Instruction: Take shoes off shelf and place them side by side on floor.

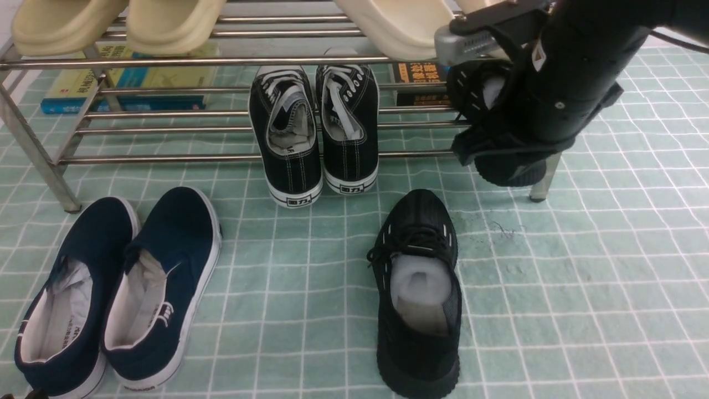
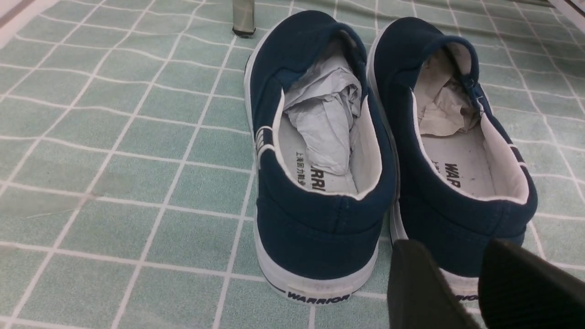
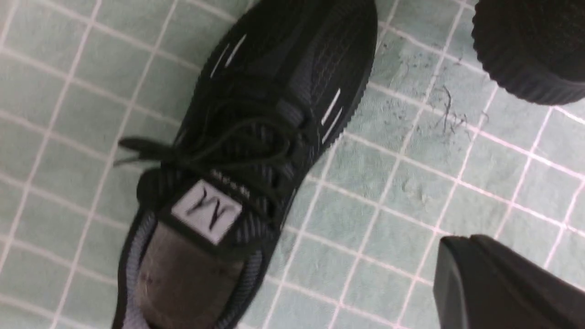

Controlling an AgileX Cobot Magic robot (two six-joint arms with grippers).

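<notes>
Nearing one all-black knit lace-up sneaker (image 1: 498, 138), our right gripper (image 3: 496, 278) was closed but empty, as best we could judge. The right arm (image 1: 576, 72) hid the jaws in the front view and the wrist view showed only one black finger, so we could not tell where on the shoe the grip would sit. What we did see was the shoe resting on the low shelf of shiny steel tubes (image 1: 221, 113), its rounded end dipping past the bottom rods with nothing under it. The matching black knit sneaker (image 1: 418, 299), white stuffing showing, lay flat on the pale green floor with its white grid (image 1: 581, 288). It was below that hand and off to its left, toe toward the rack. Bare squares lay almost straight beneath the hand, beside that sneaker. We took this as the spot to use next: the shoe could come down and settle parallel to its partner. Black canvas sneakers with white soles (image 1: 313, 133) rested on the bottom rods, level with the hand and to its left. They were no part of our job. Our left gripper (image 2: 461, 292) hung low with fingers apart and empty, just behind the heels of the navy slip-ons with white soles (image 2: 320, 151). That put it well to the left of the working hand, which we judged kept it out of the way.
</notes>
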